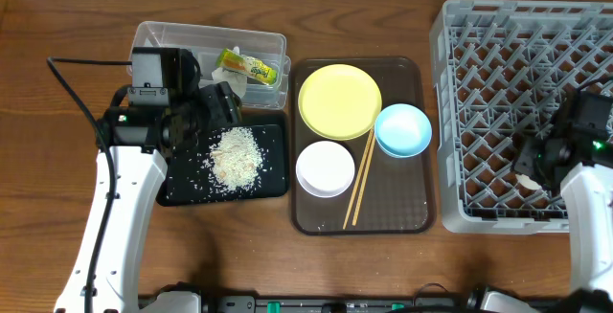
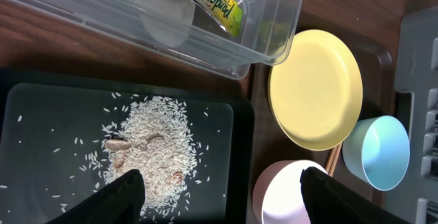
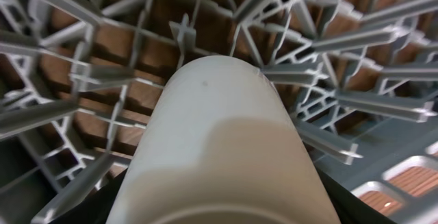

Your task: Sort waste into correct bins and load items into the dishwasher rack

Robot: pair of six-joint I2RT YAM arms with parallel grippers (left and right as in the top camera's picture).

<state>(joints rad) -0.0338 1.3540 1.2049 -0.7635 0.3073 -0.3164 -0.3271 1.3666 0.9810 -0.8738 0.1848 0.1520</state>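
- One dishwasher rack point(image 1: 498, 64), grey and latticed, stands at the right of the table. It is the largest item in view.
- One small pale cup point(image 3: 219, 128) lies gripped in the right gripper point(image 1: 533, 172), whose fingers are closed on its sides. The cup sits low among the pegs at the rack's near edge.
- Two bins sit at the left. The clear tub point(image 1: 158, 37) is on the far side, and the black tray point(image 1: 273, 160) is just beside it on the near side.
- The tub holds one snack wrapper point(image 2: 219, 1) and one crumpled white scrap point(image 2: 164, 15). The wrapper's dark lettering appears to read "pandan", though not with certainty.
- One heap of rice crumbs point(image 2: 154, 148) lies in the black tray, with stray grains scattered around it.
- The left gripper point(image 2: 219, 193) hovers over the black tray's far edge. Its fingers are spread wide and grasp nothing.
- One brown serving tray point(image 1: 402, 212) sits between the bins and the rack. It carries one yellow plate point(image 1: 339, 100), one light blue bowl point(image 1: 402, 129), one white bowl point(image 1: 325, 167) and one pair of chopsticks point(image 1: 360, 179).
- The chopsticks slant from the plate's edge toward the tray's near side, passing between the two bowls.
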